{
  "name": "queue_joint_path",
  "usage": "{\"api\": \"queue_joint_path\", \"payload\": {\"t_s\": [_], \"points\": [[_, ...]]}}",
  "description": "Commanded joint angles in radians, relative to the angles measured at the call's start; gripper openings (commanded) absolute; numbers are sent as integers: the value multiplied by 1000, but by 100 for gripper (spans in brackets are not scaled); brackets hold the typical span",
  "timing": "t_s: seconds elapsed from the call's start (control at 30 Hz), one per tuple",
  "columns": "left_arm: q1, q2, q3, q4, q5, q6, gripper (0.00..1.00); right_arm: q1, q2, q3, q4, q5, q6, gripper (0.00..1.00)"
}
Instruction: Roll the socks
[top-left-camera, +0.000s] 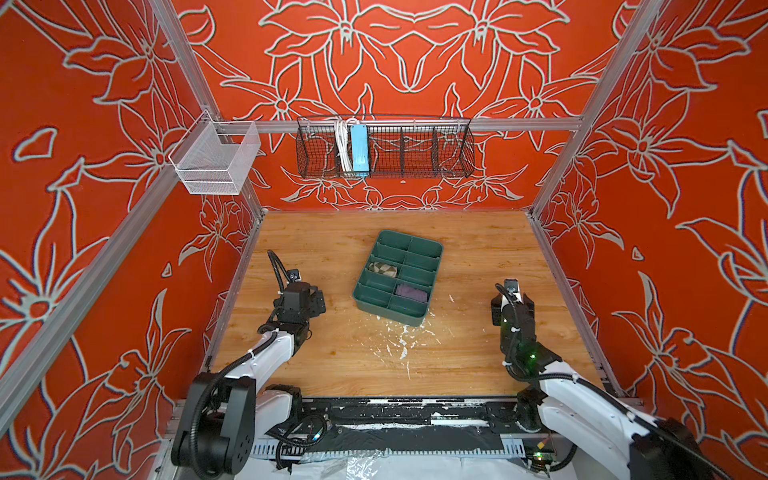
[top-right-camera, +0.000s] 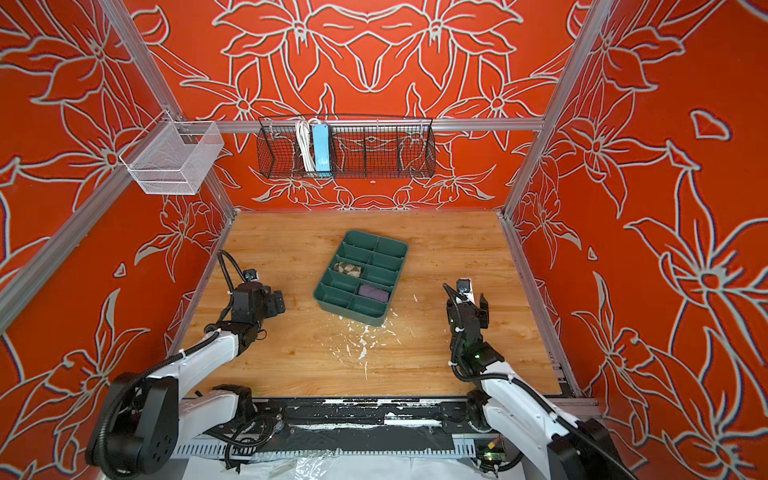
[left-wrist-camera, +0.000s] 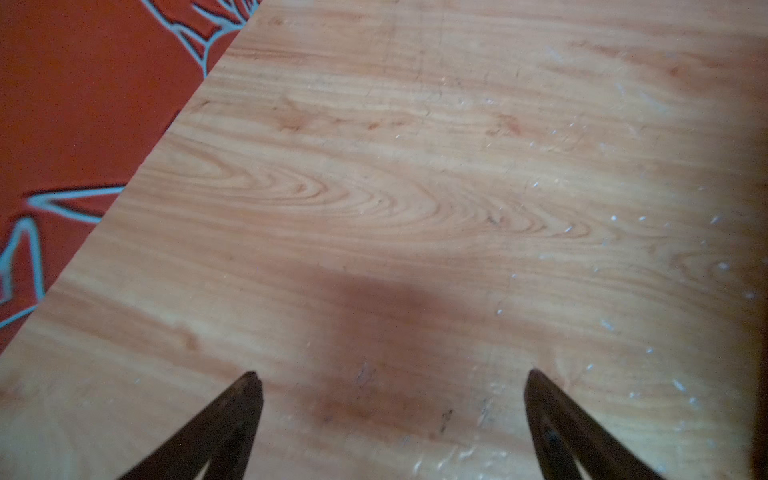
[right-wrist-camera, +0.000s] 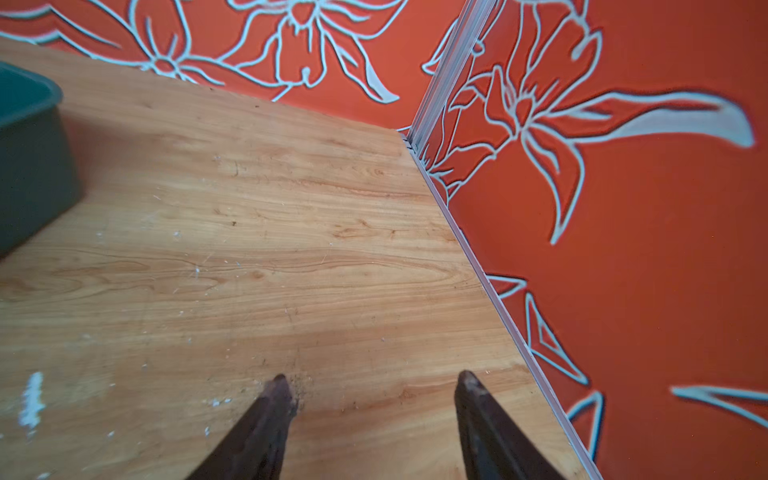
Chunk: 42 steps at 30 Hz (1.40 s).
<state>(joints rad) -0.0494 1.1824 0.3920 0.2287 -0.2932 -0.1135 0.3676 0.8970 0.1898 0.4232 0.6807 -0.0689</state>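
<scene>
Both socks lie rolled up in a green divided tray (top-left-camera: 386, 313) (top-right-camera: 353, 312) at the middle of the wooden table. The beige argyle sock (top-left-camera: 382, 270) (top-right-camera: 348, 269) fills a left compartment. The purple sock (top-left-camera: 411, 293) (top-right-camera: 374, 292) sits in a nearer right compartment. Left of the tray, my left gripper (top-left-camera: 321, 302) (top-right-camera: 280, 301) (left-wrist-camera: 392, 374) is open and empty over bare wood. My right gripper (top-left-camera: 512, 300) (top-right-camera: 467, 303) (right-wrist-camera: 374, 374) is open and empty to the tray's right, near the side wall. The right wrist view catches one corner of the tray (right-wrist-camera: 29, 166).
A black wire basket (top-left-camera: 415, 149) on the back wall holds a blue power strip (top-left-camera: 359, 147) and a white cable. A white mesh basket (top-left-camera: 216, 160) hangs at the left rear corner. White flecks (top-left-camera: 395, 345) mark the wood in front of the tray. Red floral walls enclose three sides.
</scene>
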Motion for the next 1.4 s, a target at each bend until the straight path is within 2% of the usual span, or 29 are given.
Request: {"api": "queue_joint_path", "payload": {"t_s": [0.0,0.13,0.2,0.23,0.3,0.33,0.37,0.4,0.43,0.47,0.5,0.53,0.57,0.6,0.67,0.73,0.8,0.87,1.37], "points": [[6,62,17,219,79,100,97,-32,133,9,297,-73,-19,65],[20,164,-73,449,185,138,97,-66,338,35,474,-212,-108,64],[42,159,-24,343,239,140,97,-95,412,49,471,-304,-103,63],[51,163,-15,328,264,136,97,-107,447,37,529,-343,-110,63],[67,168,-9,324,289,130,97,-127,457,24,558,-317,-70,68],[74,171,-4,317,296,125,97,-161,445,15,543,-374,-42,68],[82,175,-5,324,307,123,97,-224,467,-5,577,-501,-11,66],[85,174,-2,316,310,122,97,-258,546,-8,689,-537,-3,62],[89,175,-2,317,314,117,98,-258,561,17,671,-498,4,64],[98,175,1,315,323,114,97,-259,514,84,466,-450,31,64],[100,176,1,314,327,113,97,-285,519,137,358,-467,70,71],[100,177,1,314,328,113,97,-311,556,121,457,-499,74,97],[101,177,1,314,331,112,97,-312,538,127,418,-500,77,98],[103,177,2,314,332,112,97,-314,509,144,332,-504,87,98],[105,178,2,312,336,112,97,-320,546,122,442,-514,82,98],[106,177,3,314,333,112,97,-320,513,138,352,-514,85,98],[104,176,1,314,330,111,97,-314,528,122,417,-513,70,98],[105,174,-1,314,330,112,98,-313,509,130,372,-510,73,98],[104,173,-2,313,333,112,97,-313,516,133,369,-502,74,98]]}}
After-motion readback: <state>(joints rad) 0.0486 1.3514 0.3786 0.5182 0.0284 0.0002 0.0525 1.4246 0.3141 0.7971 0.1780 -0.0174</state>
